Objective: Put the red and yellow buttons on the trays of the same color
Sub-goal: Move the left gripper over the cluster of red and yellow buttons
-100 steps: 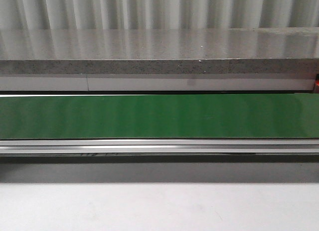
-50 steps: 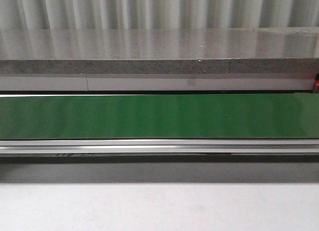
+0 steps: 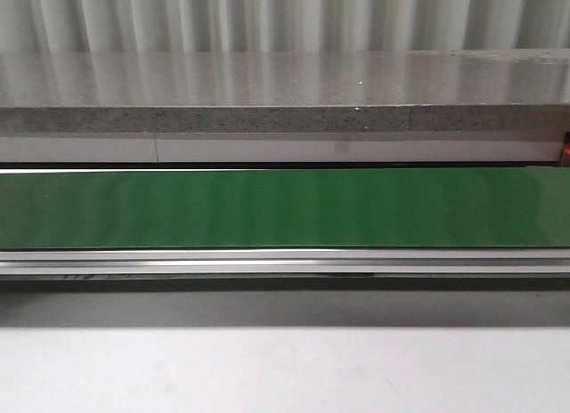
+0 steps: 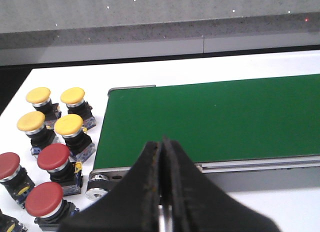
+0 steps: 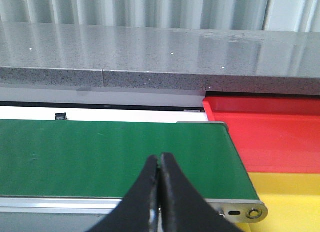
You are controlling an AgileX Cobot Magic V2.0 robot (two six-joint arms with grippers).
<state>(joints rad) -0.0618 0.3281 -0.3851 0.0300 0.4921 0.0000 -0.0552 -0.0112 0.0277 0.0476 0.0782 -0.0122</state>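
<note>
The left pincer [image 4: 162,192] was pressed together with nothing between its tips, hanging over the near rail of the green conveyor belt [image 4: 210,117] close to that belt's end roller. The right pincer [image 5: 160,192] was likewise pressed together and empty, above the belt's opposite end.

Just beside the belt's roller end, on the white bench [image 4: 60,77], stood 4 yellow buttons [image 4: 68,125] in a tight 2-by-2 cluster, each upright with its domed cap facing up on a black body. Next to them, nearer the left pincer, stood 3 red buttons [image 4: 53,157], also upright with caps up; 1 more dark body showed at the picture's corner, too cut off to identify.

At the belt's other end sat the red tray [image 5: 270,132], touching the belt frame, and the yellow tray [image 5: 290,197] adjoining it on the nearer side.

The belt's long axis ran across the front view.
</note>
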